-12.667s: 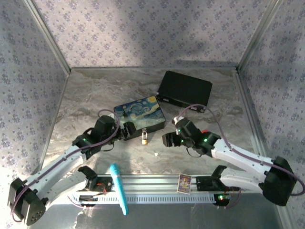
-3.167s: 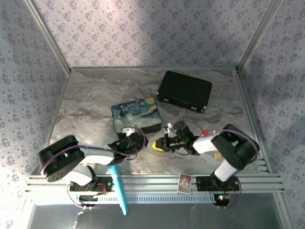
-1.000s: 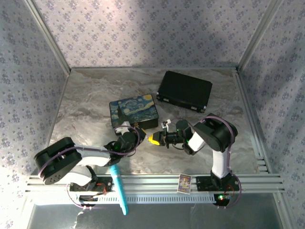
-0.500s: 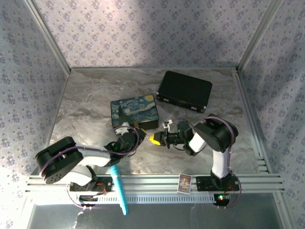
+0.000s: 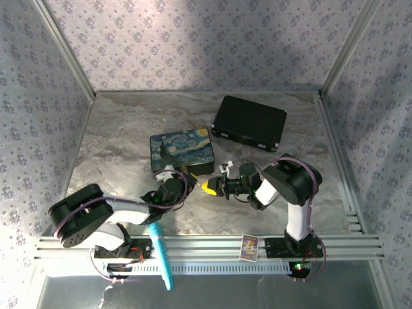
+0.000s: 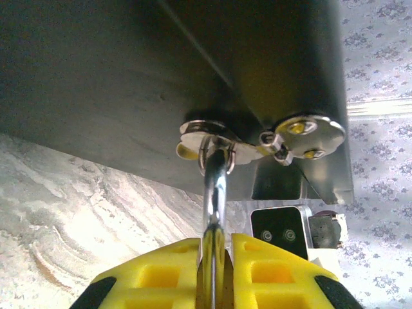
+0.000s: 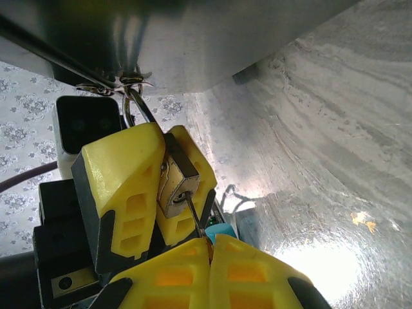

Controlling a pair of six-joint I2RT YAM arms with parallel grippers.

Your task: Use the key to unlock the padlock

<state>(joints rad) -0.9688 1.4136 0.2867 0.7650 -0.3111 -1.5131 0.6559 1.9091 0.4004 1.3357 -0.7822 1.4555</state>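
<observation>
Now the left hand [image 6: 215, 252] clamps the padlock [image 7: 176, 185], which hangs from the hasp [image 6: 212, 137] at the painted box's [image 5: 183, 152] near edge. The right hand [image 7: 208, 244] pinches the key [image 7: 192, 214], its blade in the keyhole. Best to twist gently about the blade's axis while the left braces, without prying sideways.

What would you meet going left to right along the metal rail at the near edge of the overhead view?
Left arm's base → teal pen → small card → right arm's base.
</observation>
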